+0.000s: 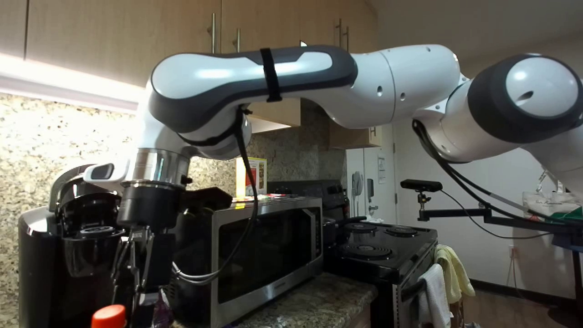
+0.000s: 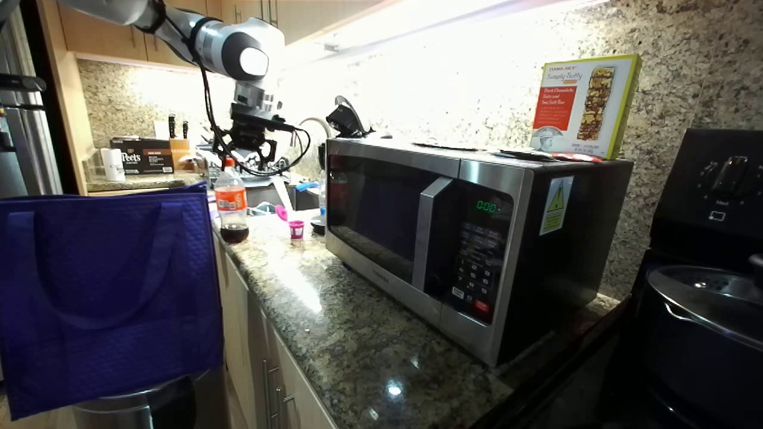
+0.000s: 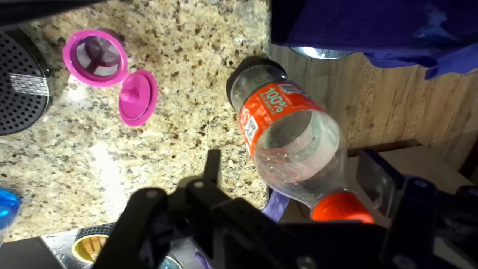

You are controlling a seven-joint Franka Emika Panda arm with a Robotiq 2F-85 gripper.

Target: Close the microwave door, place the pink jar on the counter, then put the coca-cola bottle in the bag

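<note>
I have the gripper (image 3: 295, 170) over the Coca-Cola bottle (image 3: 295, 145), its fingers (image 3: 213, 164) spread well apart; in the wrist view the bottle's orange-red cap (image 3: 341, 207) shows between them, nearer one finger, and whether either touches it I can't tell. The bottle stands upright on the granite counter (image 2: 357, 310), close to the edge, with a little dark liquid in its bottom and an orange-red label around its middle. Just beside the bottle, past the counter's edge, I see the purple bag (image 2: 113, 280). On the bottle's opposite side, near it, the mesh-walled pink jar (image 3: 96, 58) sits on the counter, its lid (image 3: 138, 98) swung back toward the bottle. Farther from the bottle that way is the black coffee maker (image 1: 43, 269). Well apart from the bottle along the counter is the microwave (image 2: 566, 268), its microwave door (image 2: 372, 208) closed and its display (image 2: 487, 207) reading 0:00. On top, higher than the bottle, I make out a Simply Nutty bar box (image 2: 581, 107); farthest from the bottle is a lidded pot (image 2: 703, 357).
</note>
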